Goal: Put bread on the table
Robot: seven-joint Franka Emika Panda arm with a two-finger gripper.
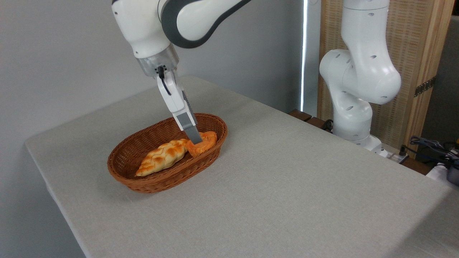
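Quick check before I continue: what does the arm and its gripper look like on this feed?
The arm is glossy white with dark grey joint bands and a translucent silvery wrist ring. A short black cable runs down the white gripper body. The fingers are slim, grey and flat-sided.

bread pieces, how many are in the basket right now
2. The braided loaf lies lengthwise in the basket. The bread, a small orange bun, sits at the right end, touching the loaf, with the gripper down on it. Nothing else shows.
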